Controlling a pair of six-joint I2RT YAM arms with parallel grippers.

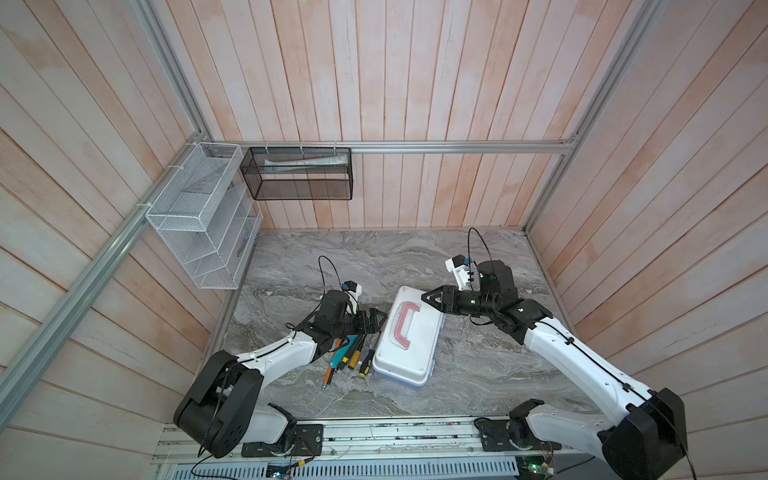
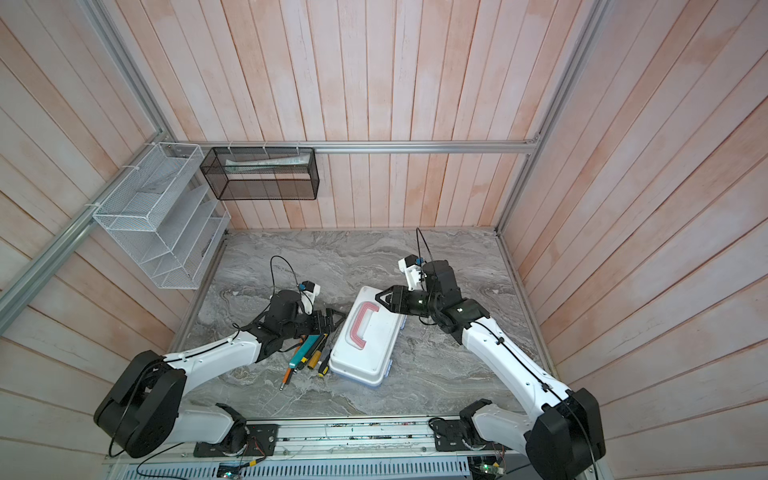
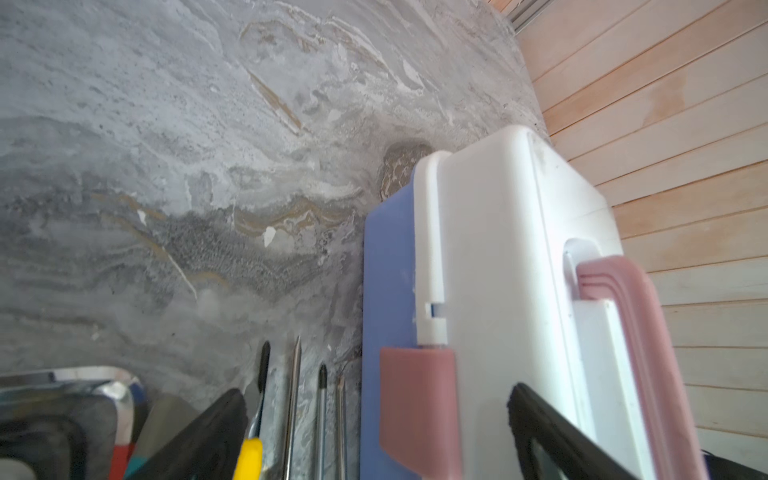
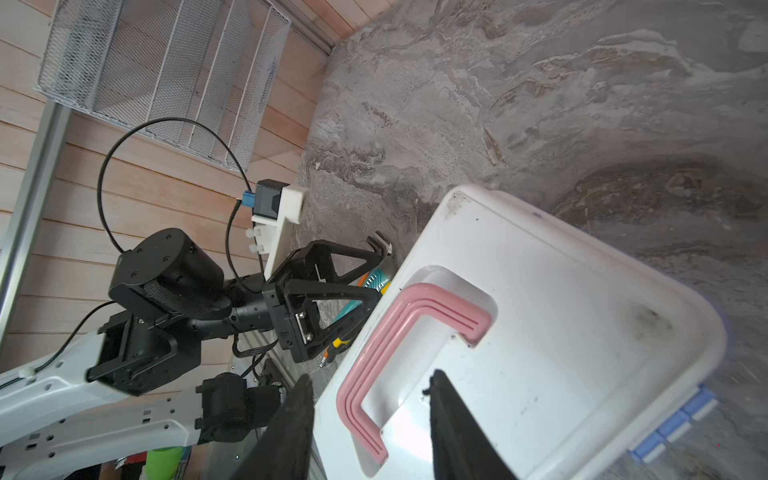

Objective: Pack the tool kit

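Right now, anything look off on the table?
Yes. The case sits closed and skewed, yet the loose tools lie piled beside it, unpacked. A dark smudge marks its lid.

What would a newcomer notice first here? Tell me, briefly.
The white tool case with its pink handle lies shut in the middle of the marble table. Beside it, on the left arm's side, a loose pile of screwdrivers and tools lies outside the case. The left gripper is open at the case's edge, and the right gripper is open above the lid's far end.
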